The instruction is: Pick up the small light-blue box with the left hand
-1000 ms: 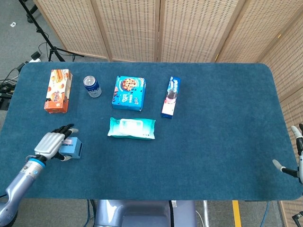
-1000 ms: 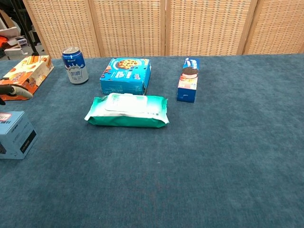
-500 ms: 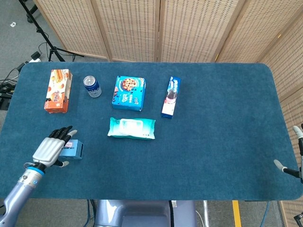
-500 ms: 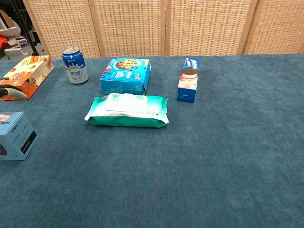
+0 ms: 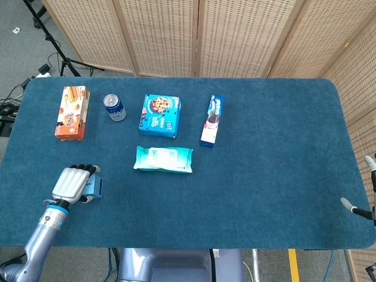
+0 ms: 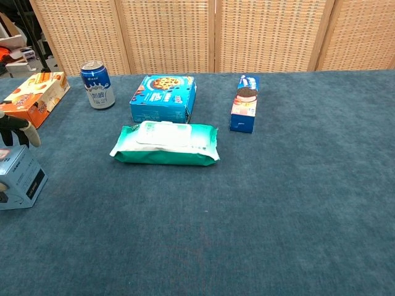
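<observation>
The small light-blue box lies on the blue table near the front left corner; the chest view shows the box at the left edge, slightly tilted. My left hand lies over it and hides most of its top. Its fingers curl down behind the box's far edge, and a whitish thumb tip presses the near face. The box still touches the table. My right hand shows only at the right edge of the head view, fingers apart and holding nothing.
An orange biscuit box, a blue can, a blue cookie box and a slim cookie packet stand along the back. A teal wipes pack lies mid-table, right of my left hand. The table's front edge is close.
My left hand slid right over the box and its fingers curled down around it. The box shifted and tilted a little. My right hand has not moved.
</observation>
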You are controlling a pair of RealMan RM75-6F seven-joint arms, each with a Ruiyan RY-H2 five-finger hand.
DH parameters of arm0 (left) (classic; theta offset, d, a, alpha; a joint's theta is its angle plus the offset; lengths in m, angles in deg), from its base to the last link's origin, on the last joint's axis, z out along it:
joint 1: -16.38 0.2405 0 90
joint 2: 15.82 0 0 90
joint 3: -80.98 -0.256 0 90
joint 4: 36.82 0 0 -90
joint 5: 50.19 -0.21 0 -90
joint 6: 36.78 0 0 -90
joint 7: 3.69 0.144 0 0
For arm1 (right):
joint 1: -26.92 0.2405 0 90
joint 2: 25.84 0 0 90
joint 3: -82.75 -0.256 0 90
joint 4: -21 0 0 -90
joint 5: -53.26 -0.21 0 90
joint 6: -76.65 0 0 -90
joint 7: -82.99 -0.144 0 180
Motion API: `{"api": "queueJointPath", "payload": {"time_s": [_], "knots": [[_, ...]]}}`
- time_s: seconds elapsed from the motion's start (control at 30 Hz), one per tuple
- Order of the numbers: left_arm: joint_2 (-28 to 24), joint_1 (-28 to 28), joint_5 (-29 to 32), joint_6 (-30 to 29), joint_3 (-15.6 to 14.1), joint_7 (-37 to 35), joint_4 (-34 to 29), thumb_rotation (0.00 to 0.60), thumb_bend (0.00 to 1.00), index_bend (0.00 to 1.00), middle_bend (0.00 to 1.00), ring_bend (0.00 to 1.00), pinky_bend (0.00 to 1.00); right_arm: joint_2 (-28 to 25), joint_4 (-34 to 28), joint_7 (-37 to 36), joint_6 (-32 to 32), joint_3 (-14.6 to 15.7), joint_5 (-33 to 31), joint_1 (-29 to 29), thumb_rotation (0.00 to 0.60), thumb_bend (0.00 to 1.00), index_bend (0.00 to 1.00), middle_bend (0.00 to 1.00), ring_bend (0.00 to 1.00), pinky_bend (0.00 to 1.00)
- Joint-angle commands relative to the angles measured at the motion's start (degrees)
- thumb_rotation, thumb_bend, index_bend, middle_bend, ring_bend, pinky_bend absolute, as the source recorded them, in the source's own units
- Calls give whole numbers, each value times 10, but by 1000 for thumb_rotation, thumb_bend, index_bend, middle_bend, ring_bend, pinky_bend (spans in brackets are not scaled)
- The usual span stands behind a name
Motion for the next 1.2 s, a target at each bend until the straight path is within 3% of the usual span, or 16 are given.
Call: {"api": "queueJointPath", "payload": {"time_s": [0.03,0.23,0.3,0.37,0.47,0.63,0.77,0.9,1.03,1.2], "knots": [[-17,9,-4,-3,2,-31,-11,600,0,352,418,364,403,0,0,-1,-1,0,0,0,600,0,0,0,0,0],[-31,24,-44,-14,7,-110,-13,600,0,358,419,364,405,-1,-1,-2,1,0,0,-1,600,0,0,0,0,0],[-28,36,-97,-33,13,-199,-2,600,0,368,423,364,419,-1,-1,-2,1,0,0,-1,600,0,0,0,0,0],[0,52,-185,-82,17,-341,56,600,0,375,429,364,456,-1,-1,-2,1,0,1,-1,600,0,0,0,0,0],[57,64,-263,-137,8,-529,170,600,0,386,435,372,481,0,-1,-1,2,0,2,-1,600,0,0,0,0,0],[143,75,-319,-225,7,-712,324,600,2,412,458,391,490,2,0,2,1,0,0,0,600,0,0,0,0,0],[230,86,-315,-266,9,-889,439,600,9,425,468,400,494,4,1,6,-2,0,0,2,600,0,0,0,0,0],[315,89,-302,-275,14,-1003,566,600,11,427,468,400,493,6,1,12,-2,0,-1,3,600,0,0,0,0,0],[382,90,-287,-265,18,-1071,671,600,6,430,468,400,492,7,1,16,-2,0,-1,3,600,0,0,0,0,0],[418,90,-277,-252,19,-1114,741,600,2,430,469,406,492,8,0,19,-2,0,-2,4,600,0,0,0,0,0]]}}
